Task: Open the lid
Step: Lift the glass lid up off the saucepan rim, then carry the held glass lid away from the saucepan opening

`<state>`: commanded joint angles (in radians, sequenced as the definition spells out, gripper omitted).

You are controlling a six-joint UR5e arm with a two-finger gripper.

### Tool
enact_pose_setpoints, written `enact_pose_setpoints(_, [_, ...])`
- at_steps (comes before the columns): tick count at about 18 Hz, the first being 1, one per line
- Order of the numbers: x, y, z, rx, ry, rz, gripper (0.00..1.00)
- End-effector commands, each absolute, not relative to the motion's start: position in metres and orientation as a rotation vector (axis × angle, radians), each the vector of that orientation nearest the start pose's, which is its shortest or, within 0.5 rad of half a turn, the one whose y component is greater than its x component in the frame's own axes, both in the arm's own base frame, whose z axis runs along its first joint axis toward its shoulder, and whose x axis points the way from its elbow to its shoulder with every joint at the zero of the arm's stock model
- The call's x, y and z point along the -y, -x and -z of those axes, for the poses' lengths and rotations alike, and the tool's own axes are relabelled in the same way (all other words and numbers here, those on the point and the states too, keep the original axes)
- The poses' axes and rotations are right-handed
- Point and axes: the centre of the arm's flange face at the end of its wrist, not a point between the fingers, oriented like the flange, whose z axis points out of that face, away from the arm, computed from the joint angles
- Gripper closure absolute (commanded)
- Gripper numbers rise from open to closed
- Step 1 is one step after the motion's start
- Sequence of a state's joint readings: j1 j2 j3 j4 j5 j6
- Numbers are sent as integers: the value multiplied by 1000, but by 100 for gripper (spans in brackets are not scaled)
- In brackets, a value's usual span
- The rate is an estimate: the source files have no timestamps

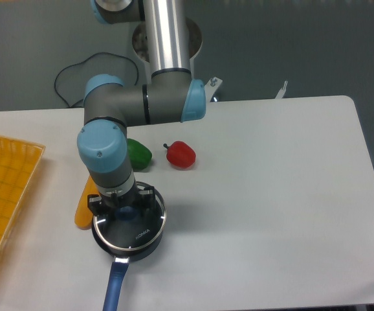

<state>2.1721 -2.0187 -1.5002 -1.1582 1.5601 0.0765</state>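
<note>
Now straddling the blue centre knob of the round clear glass lid, black two-finger gripper seemingly clamped on it; lid tilted just above dark saucepan, clearing the rim.

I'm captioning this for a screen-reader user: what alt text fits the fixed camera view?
A robot arm's gripper is at the blue knob of the glass lid on a dark saucepan with a blue handle, on a white table. Behind it lie a green pepper and a red pepper, with an orange tray at the left.
</note>
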Motion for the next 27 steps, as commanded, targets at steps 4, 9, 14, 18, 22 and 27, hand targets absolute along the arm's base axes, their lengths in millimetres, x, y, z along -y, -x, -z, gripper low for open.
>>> enact_pose_setpoints(4, [-607, 270, -310, 641, 3028, -8, 43])
enact_pose_setpoints(9, [-596, 290, -315, 525, 3041, -24, 43])
enact_pose_setpoints(14, [-584, 313, -322, 331, 3055, -42, 43])
enact_pose_setpoints(18, [-569, 337, -324, 178, 3068, -58, 46])
enact_pose_setpoints(22, [-555, 358, -326, 84, 3072, -68, 46])
enact_pose_setpoints(27, [-539, 378, -321, -5, 3085, -65, 49])
